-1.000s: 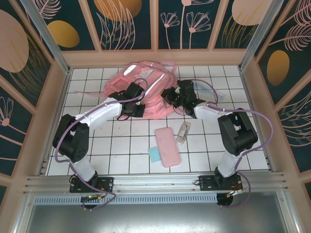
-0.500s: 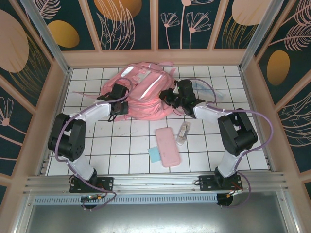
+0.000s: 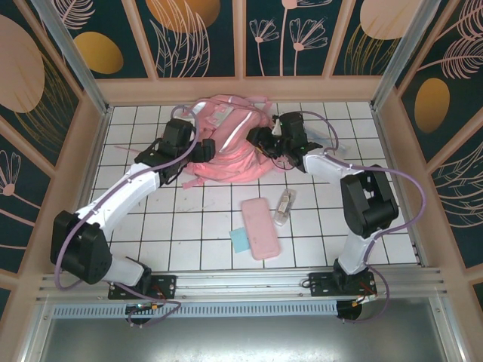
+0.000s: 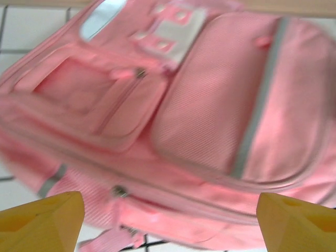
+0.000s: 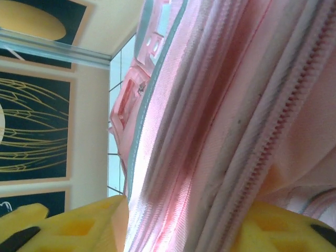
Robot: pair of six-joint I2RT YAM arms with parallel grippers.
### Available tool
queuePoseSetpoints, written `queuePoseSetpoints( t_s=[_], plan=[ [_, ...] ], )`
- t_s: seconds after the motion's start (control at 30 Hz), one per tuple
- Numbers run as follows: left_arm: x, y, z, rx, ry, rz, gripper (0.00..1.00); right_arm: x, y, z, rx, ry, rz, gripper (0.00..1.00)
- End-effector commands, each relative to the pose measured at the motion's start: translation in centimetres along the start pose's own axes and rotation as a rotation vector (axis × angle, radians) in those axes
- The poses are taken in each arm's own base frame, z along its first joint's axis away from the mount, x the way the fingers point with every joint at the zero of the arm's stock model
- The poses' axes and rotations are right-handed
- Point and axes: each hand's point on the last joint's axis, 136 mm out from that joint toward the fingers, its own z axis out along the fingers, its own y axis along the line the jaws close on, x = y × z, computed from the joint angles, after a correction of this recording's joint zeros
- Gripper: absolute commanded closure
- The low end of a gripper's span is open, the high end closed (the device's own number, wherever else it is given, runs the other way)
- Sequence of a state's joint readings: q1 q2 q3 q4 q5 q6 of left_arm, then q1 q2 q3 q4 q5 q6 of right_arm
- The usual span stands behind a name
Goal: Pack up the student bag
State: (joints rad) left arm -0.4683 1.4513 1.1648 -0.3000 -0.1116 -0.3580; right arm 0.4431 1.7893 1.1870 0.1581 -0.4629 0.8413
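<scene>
The left gripper (image 4: 168, 219) holds its yellow fingers wide apart and empty, facing the student bag (image 3: 229, 145) at the back of the tiled table (image 3: 189, 226). The right gripper (image 5: 184, 226) straddles a fold by the zipper seam (image 5: 283, 121) (pinching or not, I cannot tell). Likely step: arranging the bag for opening. Next, catch a zipper pull. The fabric is soft, ribbed and pink, with grey stripes.
</scene>
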Motion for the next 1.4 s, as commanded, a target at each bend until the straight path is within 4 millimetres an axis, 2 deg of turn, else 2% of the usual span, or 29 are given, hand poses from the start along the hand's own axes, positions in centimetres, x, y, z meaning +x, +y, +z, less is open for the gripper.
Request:
queuePoseSetpoints(
  t_s=[0.0, 0.2, 0.37, 0.53, 0.73, 0.87, 1.1, 1.23, 1.37],
  plan=[
    [-1.5, -2.1, 1.3, 0.063, -0.029, 0.057, 0.16, -0.9, -0.3, -2.1, 0.048, -0.040, -0.037, 0.44],
    [-2.1, -5.8, 4.2, 0.116, -0.009, 0.124, 0.17, -1.5, -4.8, -6.5, 0.244, -0.124, -0.039, 0.35],
    [-0.5, -8.8, 7.6, 0.107, 0.061, 0.227, 0.17, -1.9, -8.2, -9.5, 0.392, -0.171, -0.052, 0.30],
    [1.2, -9.5, 11.0, 0.047, 0.136, 0.287, 0.18, -1.1, -11.0, -10.9, 0.466, -0.164, -0.028, 0.27],
    [3.1, -10.0, 13.1, 0.049, 0.209, 0.316, 0.20, -0.3, -12.3, -11.6, 0.466, -0.163, 0.015, 0.27],
    [4.5, -10.1, 13.7, 0.069, 0.250, 0.335, 0.21, -0.2, -12.8, -11.6, 0.469, -0.168, 0.027, 0.27],
    [7.1, -11.9, 13.5, 0.213, 0.347, 0.335, 0.19, -0.3, -12.8, -11.4, 0.463, -0.167, 0.031, 0.27],
    [7.7, -10.2, 14.3, 0.121, 0.351, 0.349, 0.21, -0.2, -13.0, -11.6, 0.467, -0.167, 0.032, 0.27],
    [7.5, -7.5, 15.9, -0.040, 0.320, 0.382, 0.39, -0.1, -13.0, -11.7, 0.462, -0.167, 0.035, 0.28]
  ],
)
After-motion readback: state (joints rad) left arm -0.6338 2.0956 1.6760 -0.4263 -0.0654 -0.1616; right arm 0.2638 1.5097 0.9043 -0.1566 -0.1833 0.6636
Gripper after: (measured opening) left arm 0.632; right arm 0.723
